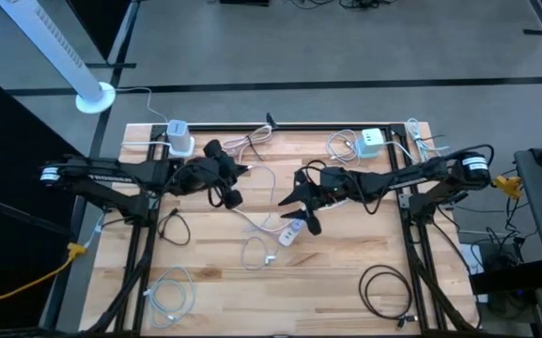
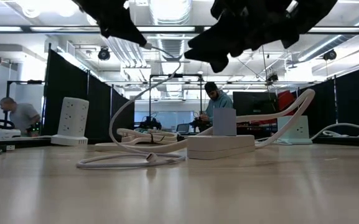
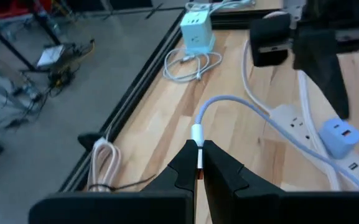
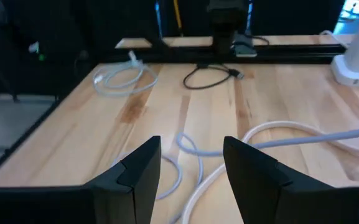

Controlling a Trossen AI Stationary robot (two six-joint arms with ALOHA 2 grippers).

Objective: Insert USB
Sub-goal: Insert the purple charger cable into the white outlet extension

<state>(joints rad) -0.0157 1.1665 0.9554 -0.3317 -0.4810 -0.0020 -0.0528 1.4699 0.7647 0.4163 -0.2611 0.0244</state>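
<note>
My left gripper [image 1: 240, 178] [image 3: 198, 163] hovers above the table's middle, shut on a white USB plug [image 3: 197, 142]. The plug's white cable [image 3: 254, 112] arcs away and runs down to the table [image 2: 135, 160]. A white power strip [image 1: 291, 236] [image 2: 219, 146] lies flat on the wood, with a pale blue adapter [image 3: 341, 138] [image 2: 224, 121] plugged into it. My right gripper [image 1: 298, 212] [image 4: 190, 165] is open and hangs in the air well above the strip, touching nothing. My left gripper pinches the white USB plug [image 3: 197, 149] between its two fingertips, by the end away from the cable. The plug sticks out forward past the fingertips, lifted clear of the table. Its cable [image 2: 160, 59] hangs slack in a curve down to the wood.
Two charger cubes stand at the far edge, a white one on the left [image 1: 178, 137] and a pale green one on the right [image 1: 371, 142]. Loose cables lie about: a black coil [image 1: 386, 289] near right, a white coil [image 1: 169, 293] near left, a small black loop [image 1: 173, 228]. People are in the room beyond.
</note>
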